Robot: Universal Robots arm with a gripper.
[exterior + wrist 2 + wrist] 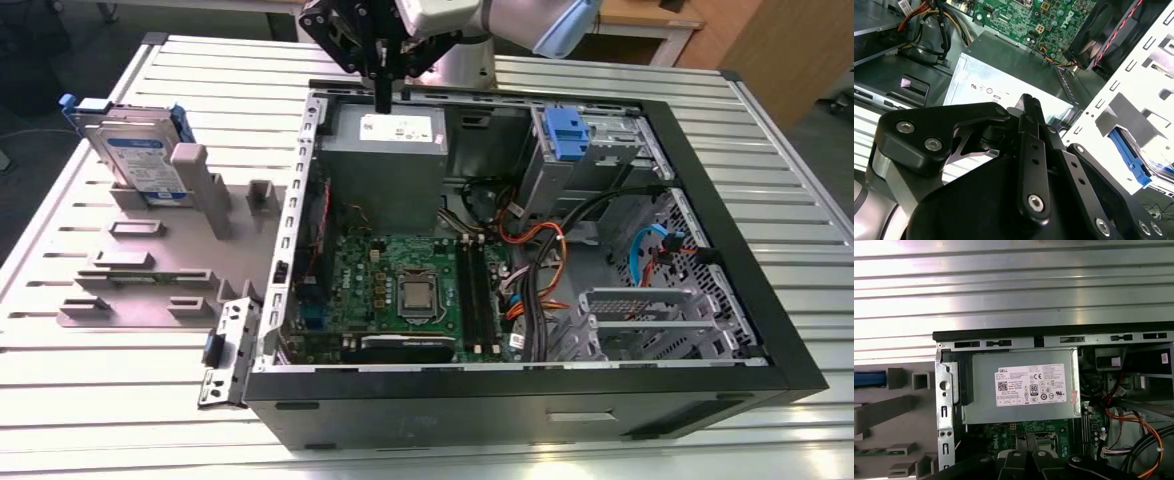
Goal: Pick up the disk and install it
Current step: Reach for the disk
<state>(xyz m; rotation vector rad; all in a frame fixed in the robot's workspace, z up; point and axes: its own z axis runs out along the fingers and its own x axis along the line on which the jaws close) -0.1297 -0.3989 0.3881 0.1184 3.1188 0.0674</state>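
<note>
Case point(534, 410) open on slatted table point(107, 400), board point(400, 290) and cables exposed. Gripper point(383, 106) hanging over case's far corner, on the exterior view's left side of case, tip just above grey box point(384, 150) with white sticker. Contact with box: cannot tell. Fingers point(1031, 130) pressed together, nothing between them. In the second wrist view, fingertips over same box point(1004, 82), close to perforated case wall. In the first wrist view, box point(1021, 392) tucked into case corner, sticker facing up. Disk point(144, 155) outside case, on the exterior view's left, standing upright in grey fixture point(147, 260), white-and-blue label outward, blue rails along its edges. Well apart from gripper. Blue clip point(566, 135) inside case, in far bay, beyond box toward the exterior view's right.
</note>
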